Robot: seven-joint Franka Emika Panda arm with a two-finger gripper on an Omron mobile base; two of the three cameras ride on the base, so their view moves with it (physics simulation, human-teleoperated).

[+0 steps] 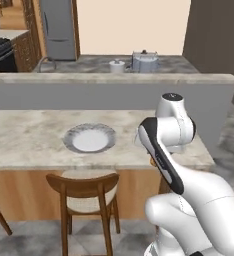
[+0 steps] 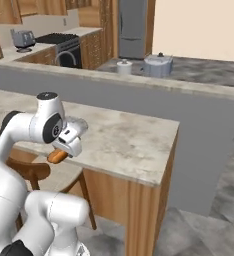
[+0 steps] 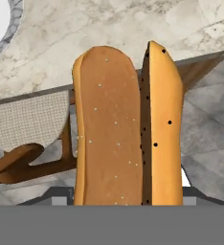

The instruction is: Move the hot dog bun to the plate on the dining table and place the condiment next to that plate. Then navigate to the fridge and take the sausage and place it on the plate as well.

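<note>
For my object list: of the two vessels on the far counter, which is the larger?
The grey lidded pot, on the right in both base views; the white vessel beside it is smaller and lower.

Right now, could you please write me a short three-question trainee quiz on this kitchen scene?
1. True or false: the hot dog bun already lies on the plate.
2. What holds the bun? A) the gripper B) the wooden chair C) the dining table
3. Fill in: the plate rests on the ______.

Key: 1 false; 2 A; 3 dining table.
</note>
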